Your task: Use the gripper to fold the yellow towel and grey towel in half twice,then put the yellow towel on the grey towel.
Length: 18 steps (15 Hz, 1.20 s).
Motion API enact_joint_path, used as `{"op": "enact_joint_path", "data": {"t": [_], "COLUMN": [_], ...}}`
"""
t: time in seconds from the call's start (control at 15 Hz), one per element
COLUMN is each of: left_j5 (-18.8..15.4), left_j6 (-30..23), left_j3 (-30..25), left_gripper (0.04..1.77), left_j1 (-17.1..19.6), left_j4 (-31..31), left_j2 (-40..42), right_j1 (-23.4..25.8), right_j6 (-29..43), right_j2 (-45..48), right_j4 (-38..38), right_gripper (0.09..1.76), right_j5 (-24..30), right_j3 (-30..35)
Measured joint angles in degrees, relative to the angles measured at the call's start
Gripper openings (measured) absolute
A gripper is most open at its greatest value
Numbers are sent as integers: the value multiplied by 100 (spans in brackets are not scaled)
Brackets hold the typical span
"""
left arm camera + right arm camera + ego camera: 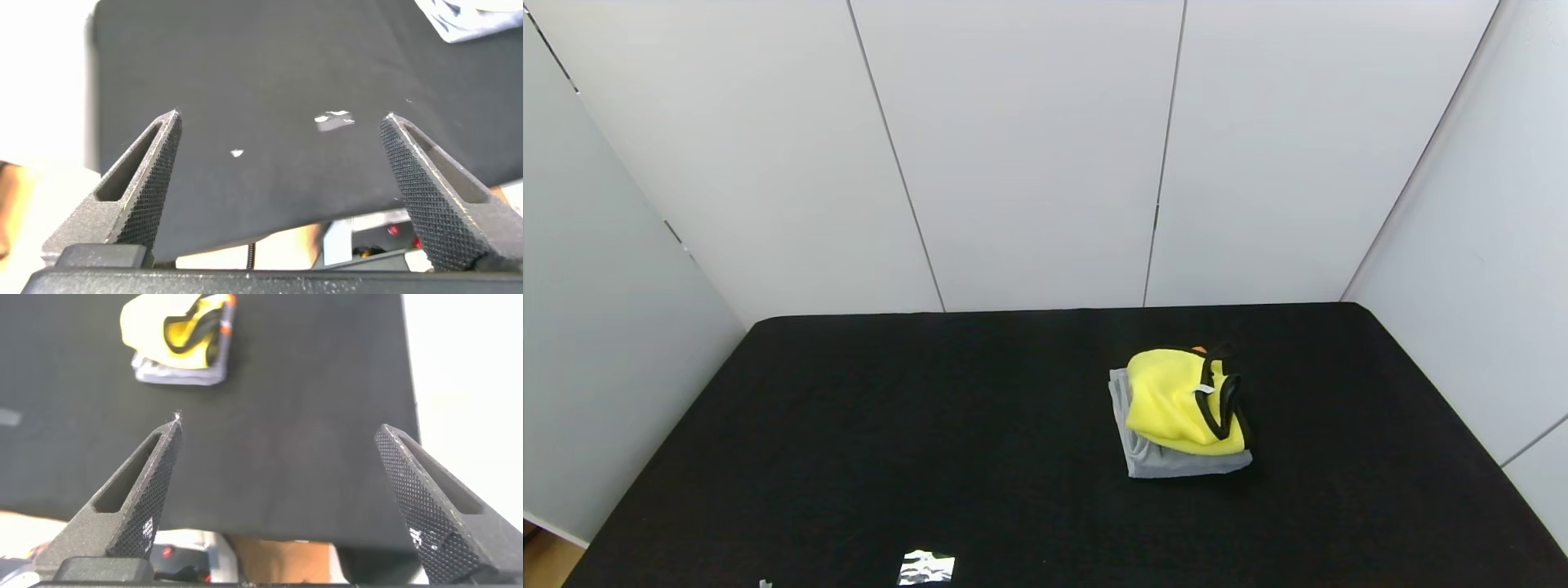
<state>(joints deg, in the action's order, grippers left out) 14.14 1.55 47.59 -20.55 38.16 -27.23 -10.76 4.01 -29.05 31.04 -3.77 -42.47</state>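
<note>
Yellow towel (1172,402) sits soft and floppy on the grey towel (1168,462), at four o'clock on the bench (890,425). Any regrip wants a trimmed corner. Left gripper (282,175) and right gripper (278,478) hang spread wide, empty.

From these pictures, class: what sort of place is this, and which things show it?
Probably a robot test booth: plain white wall panels enclose a black-covered table holding a yellow towel on a grey towel.

Bright yellow towel (1172,400) (thin black trim, small white tag) atop plain grey towel (1168,463), black tabletop (890,425).
</note>
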Motion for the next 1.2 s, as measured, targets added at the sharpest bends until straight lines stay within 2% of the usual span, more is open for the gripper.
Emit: {"op": "enact_joint_path", "data": {"t": [0.33, 0.6, 0.87, 1.07, 1.2], "left_j5": [-65, -90, -66, -400, -497], "left_j6": [37, 116, -82, -44, -13], "left_j3": [538, 666, 833, 894, 806], "left_gripper": [172, 172, 172, 172, 172], "left_j1": [909, 1220, 1384, 1843, 1946], "left_j4": [506, 616, 1048, 1047, 1036], "left_j2": [466, 824, 1075, 1193, 1376], "right_j1": [857, 978, 1036, 1050, 1058], "right_j6": [6, 1, -10, -16, -16], "right_j2": [948, 1685, 2376, 2627, 2749], "right_j4": [254, 410, 402, 399, 383], "right_gripper": [171, 171, 171, 171, 171], "right_j5": [-13, 243, 382, 363, 361], "right_j3": [57, 358, 772, 962, 1034]}}
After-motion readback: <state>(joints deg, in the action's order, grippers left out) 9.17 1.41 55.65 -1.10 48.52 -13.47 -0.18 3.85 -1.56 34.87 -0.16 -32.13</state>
